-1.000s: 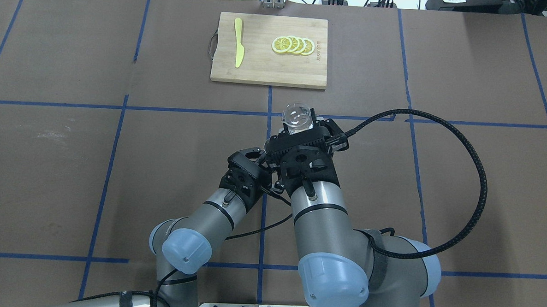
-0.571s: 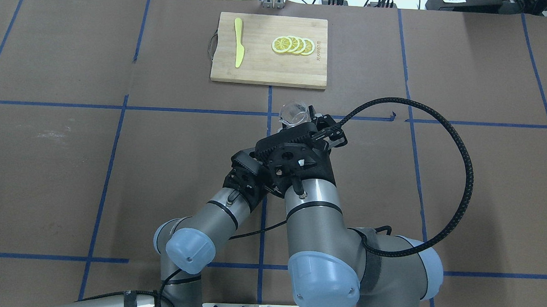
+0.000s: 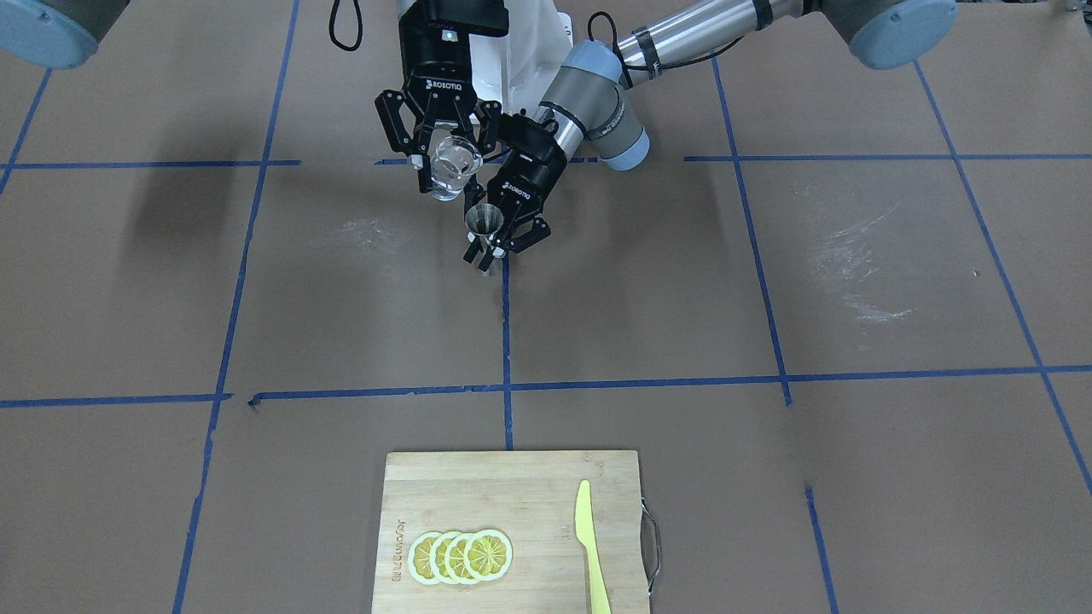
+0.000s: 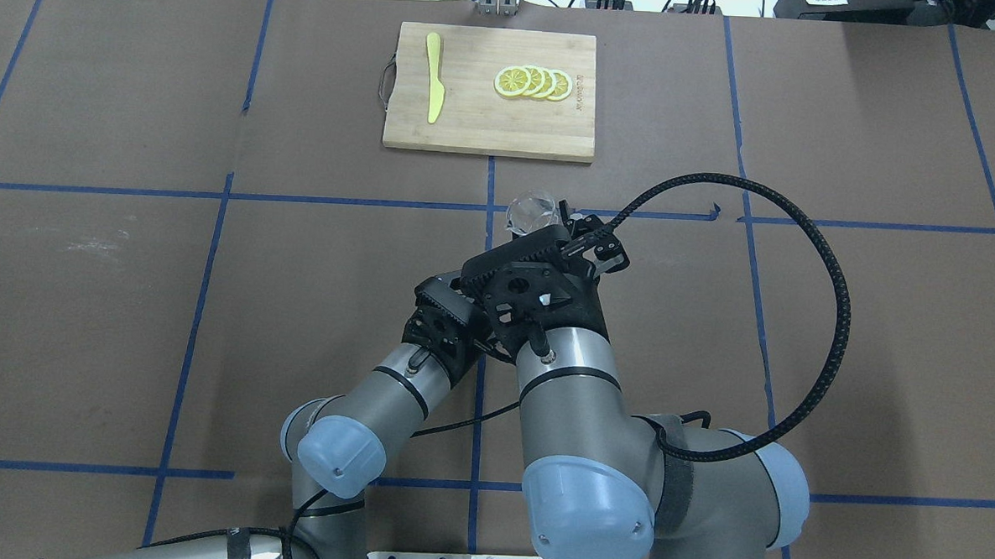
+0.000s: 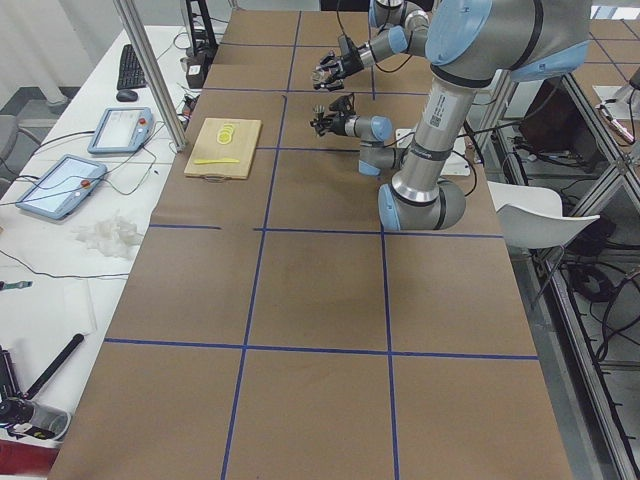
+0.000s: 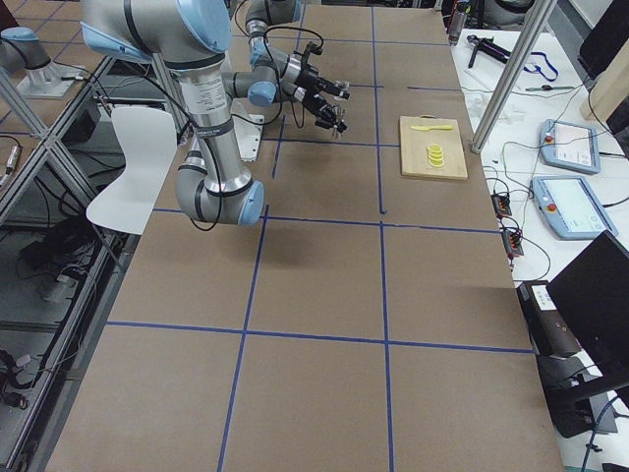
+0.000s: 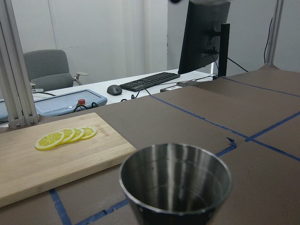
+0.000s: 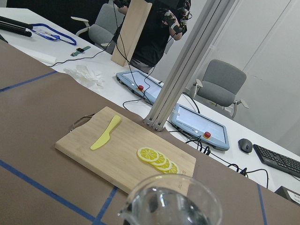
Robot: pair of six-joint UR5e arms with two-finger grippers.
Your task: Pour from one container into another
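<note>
Exterior front-facing view: we find the right pincer [image 3: 445,170] clenched on the glass [image 3: 452,160], which is raised and tipped just beside and above the jigger [image 3: 484,222]. The left pincer [image 3: 502,245] grips the jigger at its waist, upright, low over the surface [image 3: 768,281]. We judge the pour to be in hand. The glass's lip should come squarely over the jigger's narrow mouth, with the wrist rolling slowly and the jigger held steady. Right arm reaches forward, wrist rolled toward the left arm, which lies low, angled in beneath it.
</note>
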